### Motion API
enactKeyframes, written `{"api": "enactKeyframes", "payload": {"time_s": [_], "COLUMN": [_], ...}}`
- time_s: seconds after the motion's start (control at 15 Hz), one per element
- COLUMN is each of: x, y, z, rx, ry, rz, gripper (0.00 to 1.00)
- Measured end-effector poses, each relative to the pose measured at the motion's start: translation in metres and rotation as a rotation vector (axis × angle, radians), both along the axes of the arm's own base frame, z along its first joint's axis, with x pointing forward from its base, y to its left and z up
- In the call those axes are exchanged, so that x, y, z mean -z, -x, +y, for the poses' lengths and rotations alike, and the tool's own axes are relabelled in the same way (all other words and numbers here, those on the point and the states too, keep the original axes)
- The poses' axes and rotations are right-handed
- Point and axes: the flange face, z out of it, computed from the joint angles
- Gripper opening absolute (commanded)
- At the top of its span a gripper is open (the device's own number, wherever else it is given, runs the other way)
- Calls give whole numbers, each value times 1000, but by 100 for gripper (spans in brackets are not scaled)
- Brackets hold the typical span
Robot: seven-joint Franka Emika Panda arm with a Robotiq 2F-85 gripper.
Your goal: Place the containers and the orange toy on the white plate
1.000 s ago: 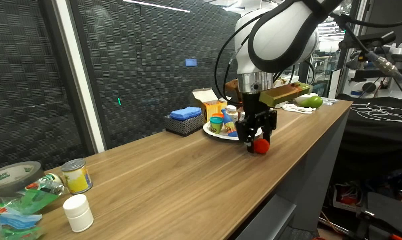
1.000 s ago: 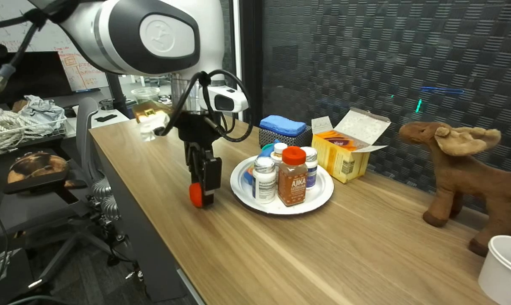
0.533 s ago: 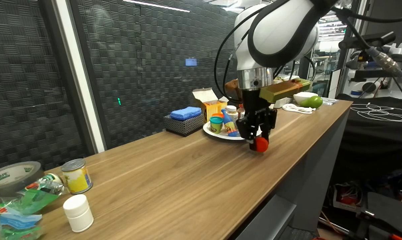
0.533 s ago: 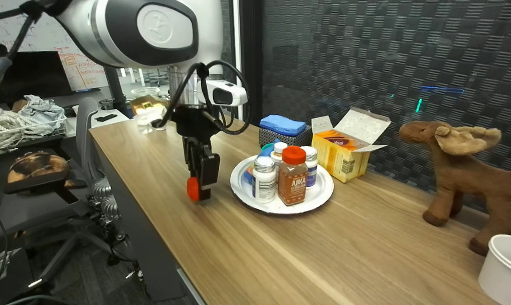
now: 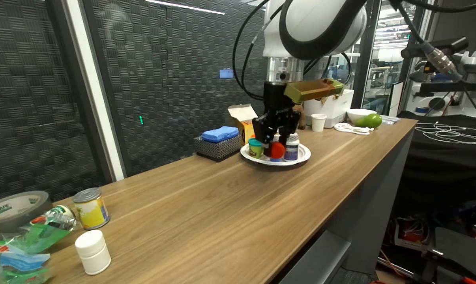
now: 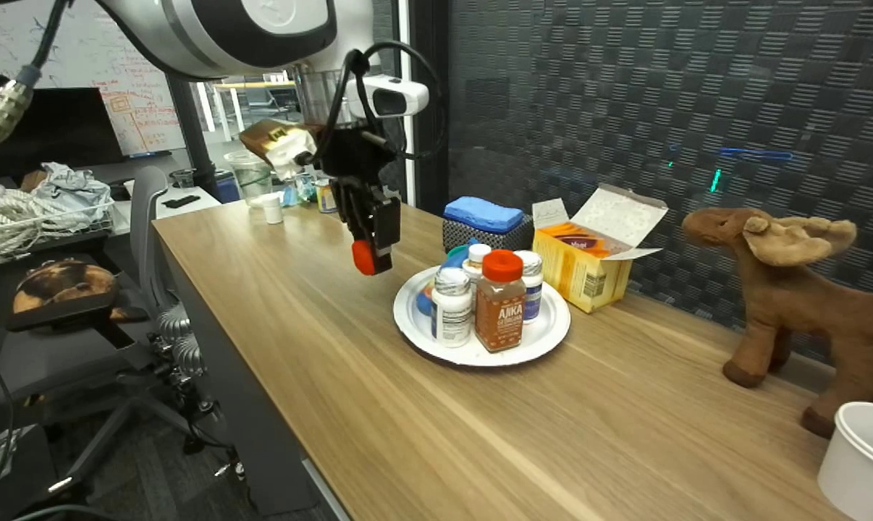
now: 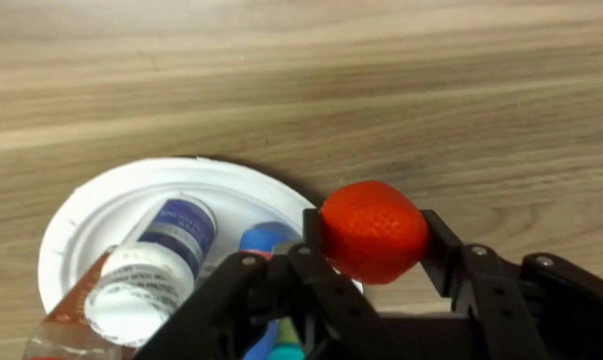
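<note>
Clasping the orange toy (image 7: 374, 235), the tool (image 7: 372, 225) stands partly spread

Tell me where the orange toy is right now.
The orange toy is held in the gripper, above the table: left of the white plate in an exterior view, and covering part of the plate's right rim in the wrist view.

In an exterior view I read "AJIKA" on the red-capped jar (image 6: 500, 307) and "Yogi" inside the open yellow box (image 6: 581, 269). In an exterior view I read "TAPE" on the grey tape roll (image 5: 15, 207). Print on the white bottles (image 6: 452, 311) and writing on the whiteboard (image 6: 143, 98) I cannot make out.
</note>
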Motion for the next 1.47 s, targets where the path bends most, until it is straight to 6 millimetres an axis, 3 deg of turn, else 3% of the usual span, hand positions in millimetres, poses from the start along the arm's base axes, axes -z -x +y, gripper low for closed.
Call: {"api": "enactKeyframes", "payload": {"time_s": [0.33, 0.67, 1.07, 1.47], "x": [15, 27, 25, 37], "y": [-32, -52, -54, -42], "z": [-3, -11, -10, -9], "rx": [-41, -65, -120, -265], "ry": [-6, -2, -8, 25], "rz": [-102, -138, -152, -115], "gripper": [25, 25, 25, 25]}}
